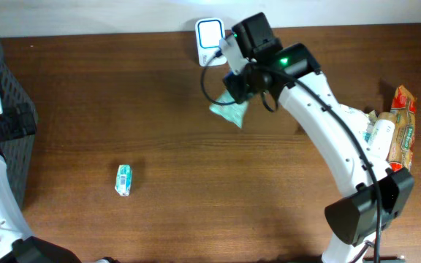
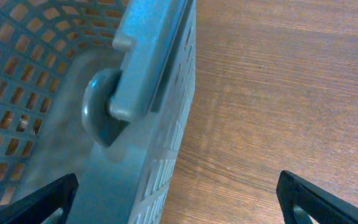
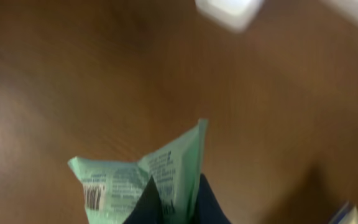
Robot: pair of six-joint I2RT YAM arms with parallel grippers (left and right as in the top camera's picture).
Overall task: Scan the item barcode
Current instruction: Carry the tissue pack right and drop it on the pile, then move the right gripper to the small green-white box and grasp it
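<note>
Green packet [image 1: 230, 111] pinched in right fingers [image 3: 209, 205] near scanner [image 1: 209, 33]; left fingers [image 2: 45, 200] spread wide over basket [image 2: 23, 56]

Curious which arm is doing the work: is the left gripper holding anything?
No, the left gripper stands wide open over the basket wall and the wood, with nothing between its fingers.

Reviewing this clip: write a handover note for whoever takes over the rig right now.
Left gripper: jaws wide open, empty, over the basket edge at the table's left.
Right gripper: shut on the green packet, close to the white scanner.
Done: packet picked up and brought to the scanner; its barcode faces the right wrist camera.
Left: a scan cannot be confirmed. A small packet lies on the table; more items sit at the right.
</note>
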